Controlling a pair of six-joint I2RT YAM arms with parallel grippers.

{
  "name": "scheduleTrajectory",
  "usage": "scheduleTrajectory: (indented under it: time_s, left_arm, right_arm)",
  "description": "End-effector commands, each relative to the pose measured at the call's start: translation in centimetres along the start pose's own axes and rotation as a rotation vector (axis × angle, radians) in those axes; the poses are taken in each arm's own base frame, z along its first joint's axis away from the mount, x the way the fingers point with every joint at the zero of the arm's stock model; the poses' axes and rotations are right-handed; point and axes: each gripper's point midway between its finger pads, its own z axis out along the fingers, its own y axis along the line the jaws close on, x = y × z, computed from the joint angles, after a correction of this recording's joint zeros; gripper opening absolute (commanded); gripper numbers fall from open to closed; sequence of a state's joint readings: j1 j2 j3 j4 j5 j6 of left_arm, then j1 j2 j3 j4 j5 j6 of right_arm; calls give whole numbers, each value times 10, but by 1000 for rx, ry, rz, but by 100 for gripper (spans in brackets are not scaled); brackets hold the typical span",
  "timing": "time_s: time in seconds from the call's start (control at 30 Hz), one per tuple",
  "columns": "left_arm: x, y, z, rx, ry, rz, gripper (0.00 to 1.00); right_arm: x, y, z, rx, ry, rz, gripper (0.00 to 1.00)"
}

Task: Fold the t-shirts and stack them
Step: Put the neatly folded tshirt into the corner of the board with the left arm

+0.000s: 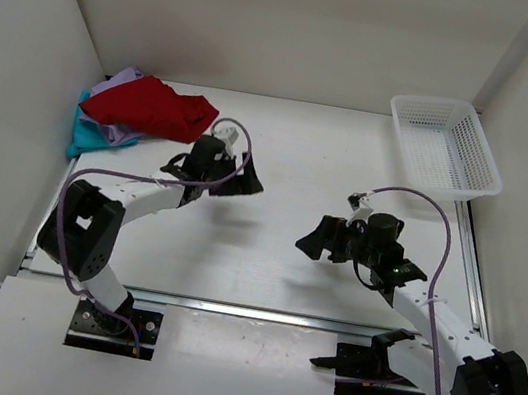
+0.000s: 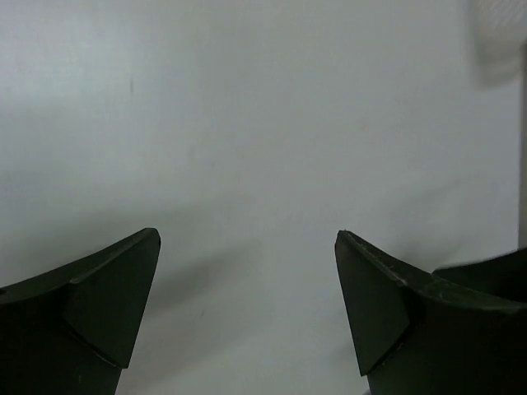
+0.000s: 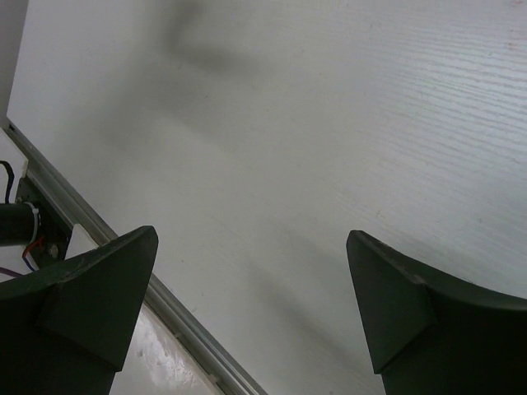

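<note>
Left jaws, right jaws: both spread wide, empty, over tabletop (image 1: 275, 250). Wrist views show mostly tabletop. Top view alone shows one basket (image 1: 399, 101), far beyond right jaws. Three t-shirts (image 1: 136, 115) heaped beyond-left of left jaws: dark red shirt (image 1: 153, 106) atop lavender shirt (image 1: 121, 84), teal shirt (image 1: 86, 137).

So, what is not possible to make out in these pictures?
Top view: the teal shirt and the lavender shirt lie mostly hidden under the red shirt.
Left wrist view: a pale shape at the upper right corner, blurred and cut off.
Both wrist views: no shirts in frame.
</note>
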State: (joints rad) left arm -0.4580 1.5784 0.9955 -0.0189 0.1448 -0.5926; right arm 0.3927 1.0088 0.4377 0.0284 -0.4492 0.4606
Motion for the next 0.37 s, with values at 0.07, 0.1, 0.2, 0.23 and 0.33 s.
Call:
scheduleTrajectory:
  time_s: [0.07, 0.1, 0.2, 0.23, 0.33]
  left_arm:
    - [84, -8, -23, 148, 203, -28, 98]
    - [86, -8, -30, 154, 186, -18, 99]
    - [77, -24, -54, 215, 95, 50, 99]
    - [76, -31, -61, 234, 75, 76, 99]
    - [86, -35, -70, 260, 90, 99, 99]
  right_arm:
    - [-8, 3, -11, -3, -79, -79, 99]
    - [-8, 3, -12, -6, -92, -78, 99]
    - [-9, -4, -15, 4, -117, -35, 99]
    - [-6, -9, -15, 12, -100, -13, 99]
    - [-2, -17, -14, 31, -66, 15, 99]
